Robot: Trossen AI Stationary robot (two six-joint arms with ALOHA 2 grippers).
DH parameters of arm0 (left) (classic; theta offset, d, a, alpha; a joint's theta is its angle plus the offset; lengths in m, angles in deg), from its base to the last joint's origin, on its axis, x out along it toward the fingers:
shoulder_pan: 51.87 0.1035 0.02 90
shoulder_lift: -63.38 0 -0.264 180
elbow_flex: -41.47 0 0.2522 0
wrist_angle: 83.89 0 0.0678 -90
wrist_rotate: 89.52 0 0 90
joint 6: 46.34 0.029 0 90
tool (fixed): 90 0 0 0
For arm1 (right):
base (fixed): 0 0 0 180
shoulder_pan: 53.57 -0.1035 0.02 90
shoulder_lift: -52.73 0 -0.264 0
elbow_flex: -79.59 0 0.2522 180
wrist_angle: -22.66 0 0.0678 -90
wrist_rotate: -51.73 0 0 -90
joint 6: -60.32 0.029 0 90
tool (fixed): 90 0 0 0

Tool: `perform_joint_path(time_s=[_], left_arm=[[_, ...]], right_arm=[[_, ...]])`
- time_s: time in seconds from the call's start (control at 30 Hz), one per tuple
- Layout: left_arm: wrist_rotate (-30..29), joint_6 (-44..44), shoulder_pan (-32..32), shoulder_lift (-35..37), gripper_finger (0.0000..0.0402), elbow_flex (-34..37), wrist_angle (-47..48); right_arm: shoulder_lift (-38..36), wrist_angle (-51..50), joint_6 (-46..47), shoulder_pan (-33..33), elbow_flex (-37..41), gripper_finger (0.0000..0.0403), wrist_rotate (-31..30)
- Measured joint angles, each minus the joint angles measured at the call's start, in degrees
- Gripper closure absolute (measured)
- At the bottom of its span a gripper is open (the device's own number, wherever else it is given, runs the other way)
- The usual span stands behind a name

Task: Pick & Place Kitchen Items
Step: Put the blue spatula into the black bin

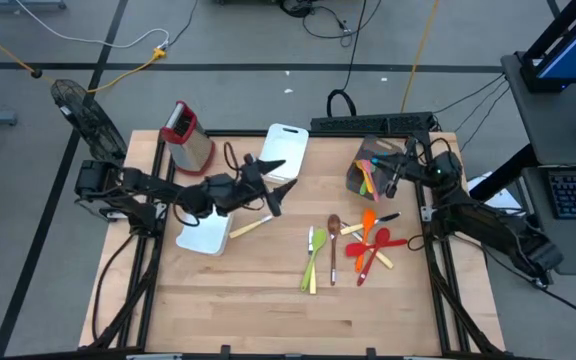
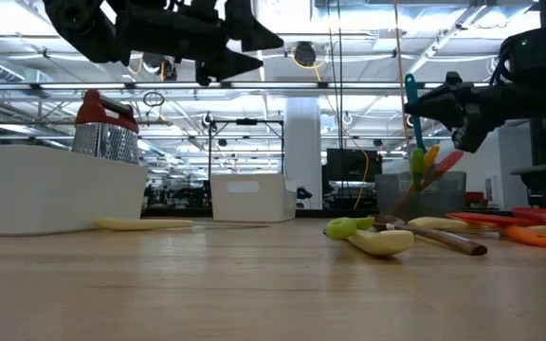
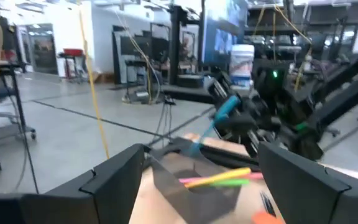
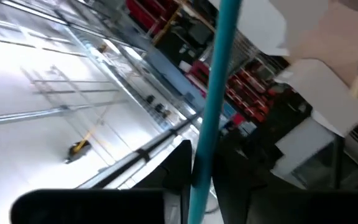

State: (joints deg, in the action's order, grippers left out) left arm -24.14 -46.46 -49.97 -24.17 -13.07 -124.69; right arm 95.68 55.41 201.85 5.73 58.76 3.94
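2 white rectangular trays [image 1: 204, 236] and a metal box grater with a red top [image 1: 187, 134] are sitting on the wooden table's [image 1: 268, 310] left half. Loose coloured spoons [image 1: 368, 245] are lying nearer the right. Beyond them, the right gripper [image 1: 396, 172] is pinching a blue-handled utensil [image 4: 211, 112] above the dark utensil holder [image 1: 366, 175]. The left gripper [image 1: 268, 185] is hovering wide apart, empty, over the trays.

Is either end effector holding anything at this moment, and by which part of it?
The right end effector, above the grey holder, grips a blue utensil by its handle; which end cannot be told. The left end effector is open and empty.
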Motion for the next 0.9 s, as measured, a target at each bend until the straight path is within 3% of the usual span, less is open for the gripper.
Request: perform_joint_path(time_s=[0.1,0.27,0.43,0.57,0.9], left_arm=[[-1.65,0.07,0.75,1.3,0.0075,0.0,-0.05],[-2.52,-0.02,1.71,1.91,0.0077,0.0,0.48],[-2.5,-0.27,1.88,1.9,0.0087,0.0,1.15],[-2.5,-0.22,1.88,1.88,0.0088,0.0,1.14],[-2.5,-0.37,1.88,1.88,0.0077,0.0,1.19]], right_arm=[[1.2,-0.05,-0.15,1.49,0.0,0.0347,4.0],[4.53,-0.04,-4.75,4.73,0.0,0.0345,5.39],[8.03,-0.02,-11.32,8.19,0.0,0.0344,11.89],[9.83,-0.02,-15.19,9.49,0.0,0.0338,11.94],[11.01,0.27,-18.28,9.76,0.0,0.0254,15.06]])
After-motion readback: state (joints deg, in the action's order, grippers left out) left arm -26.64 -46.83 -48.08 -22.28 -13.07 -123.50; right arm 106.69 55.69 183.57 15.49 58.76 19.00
